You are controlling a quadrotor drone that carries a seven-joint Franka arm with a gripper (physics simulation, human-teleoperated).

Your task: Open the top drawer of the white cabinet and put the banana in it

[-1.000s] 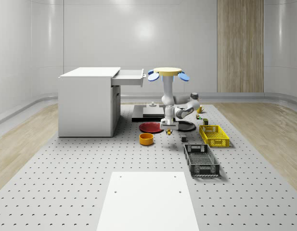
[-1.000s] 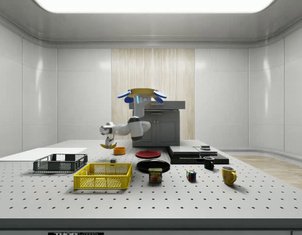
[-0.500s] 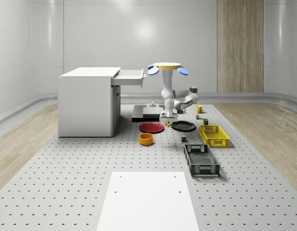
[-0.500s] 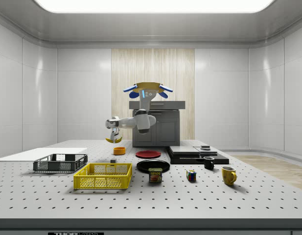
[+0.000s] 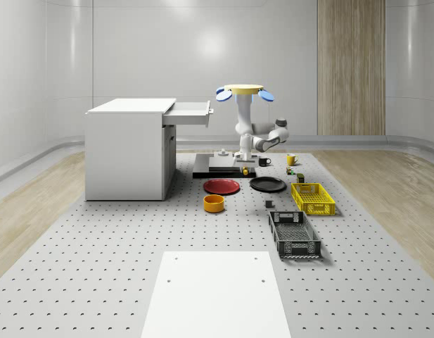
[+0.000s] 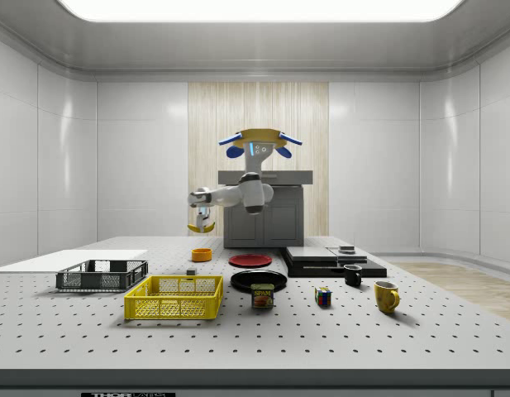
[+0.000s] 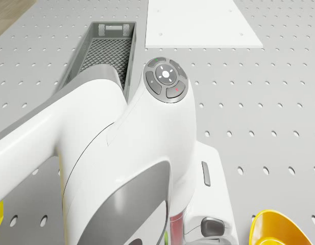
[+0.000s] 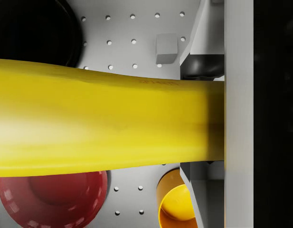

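Gripper (image 6: 202, 222) clamped on the banana (image 6: 200, 227), high over the table.

The two fingers press the banana between them, and in the wrist view the yellow fruit (image 8: 103, 123) lies across, with a red plate (image 8: 56, 199), an orange bowl (image 8: 177, 204) and a black plate (image 8: 37, 28) on the perforated table (image 5: 97, 239) far below. The arm (image 6: 238, 195) reaches from the drone (image 6: 256, 141) toward the side view's left. The drone hovers in the air, to the whole-scene view's right of the white cabinet (image 5: 125, 151). The cabinet's top drawer (image 5: 190, 113) stands pulled out, and the banana hangs lower than it and apart from it. A dark gray crate (image 5: 294, 234) and a yellow crate (image 5: 312, 198) lie nearer to the camera.
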